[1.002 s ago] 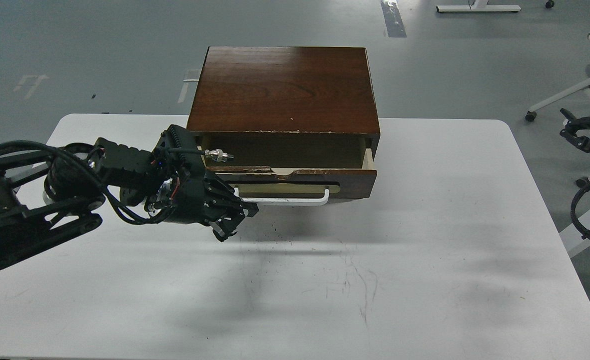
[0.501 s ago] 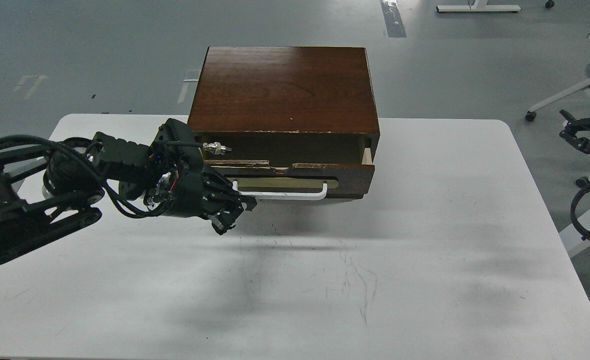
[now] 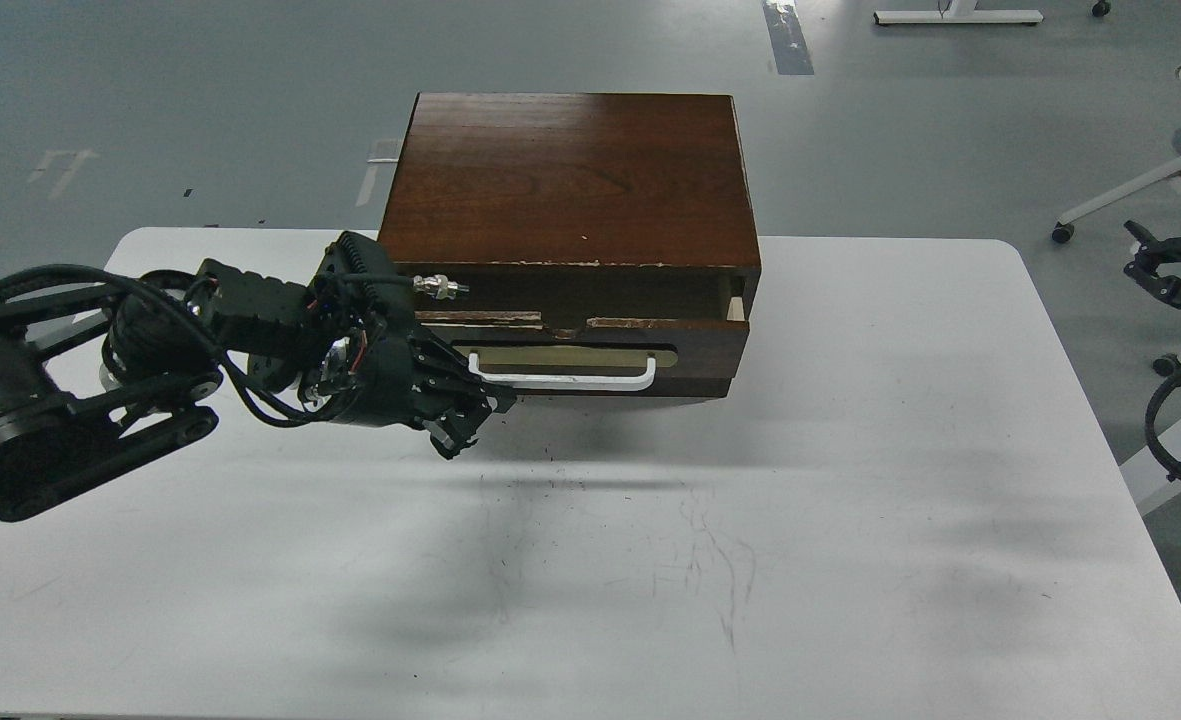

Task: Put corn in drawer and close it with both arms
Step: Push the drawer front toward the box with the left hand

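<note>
On the white table (image 3: 850, 500) over grey floor, the drawer (image 3: 690, 345) stands slightly ajar, corn unseen. Your left gripper (image 3: 470, 420) is by the white bar handle (image 3: 570, 378), finger spread unclear. Push squarely, avoiding skew.

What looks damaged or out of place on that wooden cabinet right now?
The drawer has a chipped top edge on its front, with pale wood showing through the dark finish. The cabinet top's front lip is flaked too. The drawer is not fully shut; a gap shows at its right end. The left gripper is by the white handle.
</note>
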`<state>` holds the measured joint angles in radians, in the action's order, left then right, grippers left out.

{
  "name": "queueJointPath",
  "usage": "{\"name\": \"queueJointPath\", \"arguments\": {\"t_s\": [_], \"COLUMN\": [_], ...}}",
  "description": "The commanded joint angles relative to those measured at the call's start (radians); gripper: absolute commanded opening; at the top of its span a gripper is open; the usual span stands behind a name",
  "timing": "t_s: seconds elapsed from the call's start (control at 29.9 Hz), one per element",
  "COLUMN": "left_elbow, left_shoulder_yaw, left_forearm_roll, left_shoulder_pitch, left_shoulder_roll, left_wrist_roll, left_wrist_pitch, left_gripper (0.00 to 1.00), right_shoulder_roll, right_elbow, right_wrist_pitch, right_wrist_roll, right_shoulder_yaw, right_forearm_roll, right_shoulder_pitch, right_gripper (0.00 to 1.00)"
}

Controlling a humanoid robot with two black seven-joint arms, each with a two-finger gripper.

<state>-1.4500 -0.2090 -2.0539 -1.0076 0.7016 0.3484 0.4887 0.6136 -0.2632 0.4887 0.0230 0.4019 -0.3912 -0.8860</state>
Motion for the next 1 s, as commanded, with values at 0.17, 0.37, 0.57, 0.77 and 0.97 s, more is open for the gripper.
{"name": "queueJointPath", "arguments": {"t_s": [0.17, 0.37, 0.57, 0.77, 0.97], "left_elbow": [0.048, 0.063, 0.063, 0.063, 0.063], "left_shoulder_yaw": [0.000, 0.000, 0.000, 0.000, 0.006], "left_forearm_roll": [0.001, 0.067, 0.072, 0.074, 0.074], "left_shoulder_pitch": [-0.003, -0.034, -0.040, -0.040, -0.035], "left_shoulder_roll": [-0.017, -0.021, -0.025, -0.030, -0.031], "left_wrist_roll": [0.004, -0.002, -0.002, -0.002, 0.000], "left_wrist_pitch": [0.000, 0.000, 0.000, 0.000, 0.000], "left_gripper": [0.00, 0.00, 0.00, 0.00, 0.00], "right_shoulder_roll": [0.000, 0.002, 0.000, 0.002, 0.002], "right_elbow": [0.012, 0.012, 0.012, 0.013, 0.013], "right_wrist_pitch": [0.000, 0.000, 0.000, 0.000, 0.000], "right_wrist_roll": [0.000, 0.000, 0.000, 0.002, 0.000], "right_shoulder_yaw": [0.002, 0.000, 0.000, 0.000, -0.002], "right_forearm_roll": [0.000, 0.000, 0.000, 0.000, 0.000], "right_shoulder_pitch": [-0.002, -0.002, -0.001, -0.002, -0.001], "right_gripper": [1.00, 1.00, 1.00, 1.00, 1.00]}}
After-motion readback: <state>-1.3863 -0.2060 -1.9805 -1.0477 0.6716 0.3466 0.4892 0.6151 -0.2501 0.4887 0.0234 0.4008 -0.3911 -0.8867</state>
